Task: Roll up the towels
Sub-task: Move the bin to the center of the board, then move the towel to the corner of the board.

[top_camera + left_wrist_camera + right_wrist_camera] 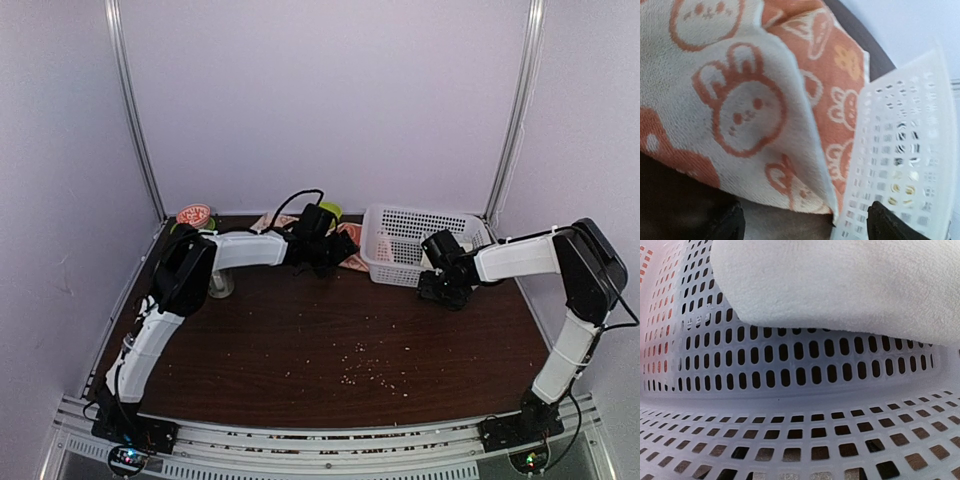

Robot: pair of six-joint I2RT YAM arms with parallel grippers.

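Left gripper [805, 225] hung spread and empty over rabbit-print towel [740, 110], just left of white basket [900, 150].
Cream-white towel [840, 285] lay inside basket; right gripper [445, 288] at its near wall, grip unreadable. Best to flatten the folded-over corner before rolling.

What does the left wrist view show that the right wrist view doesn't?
Only the left wrist view: the rabbit towel, peach-orange and cream, next to the outside of the basket, with the left gripper spread wide at the bottom edge. Only the right wrist view: the cream-white towel inside the basket, above its perforated floor. Both: the white perforated basket, seen from outside in one and from inside in the other.
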